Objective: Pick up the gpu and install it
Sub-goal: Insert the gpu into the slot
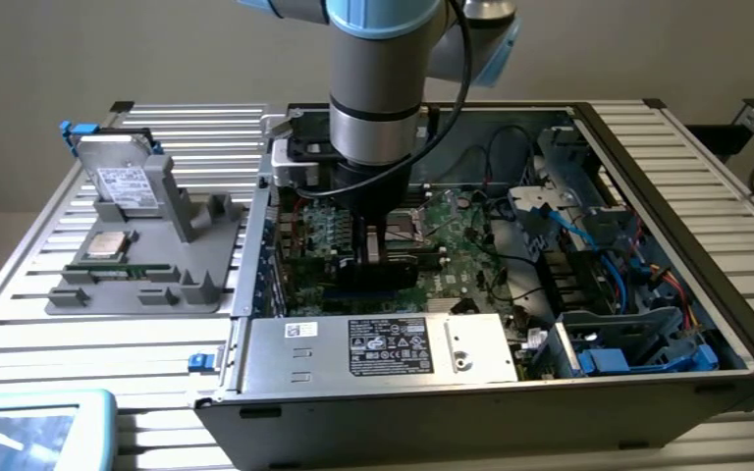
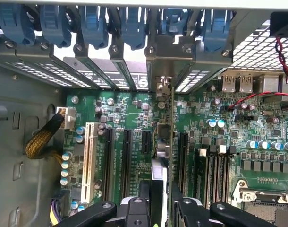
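Holds the gpu (image 2: pixel 168 137) edge-on in the gripper (image 2: pixel 160 210), narrowed onto it. Sits low inside the case (image 1: pixel 482 422), over the motherboard (image 2: pixel 120 118) near its rear edge, straight ahead of the gripper. Runs lengthwise parallel to the black slots (image 2: pixel 126 161), metal end toward the case's rear wall. Seems lined up over one slot; cannot tell whether seated.

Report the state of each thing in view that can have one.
gpu, upright on edge, gripped, low over a motherboard slot; seating unclear.
gripper, jaws closed on the gpu.
computer case, open, lying on its side.
hard drive, standing in the grey holder.
memory stick, lying flat in the holder.
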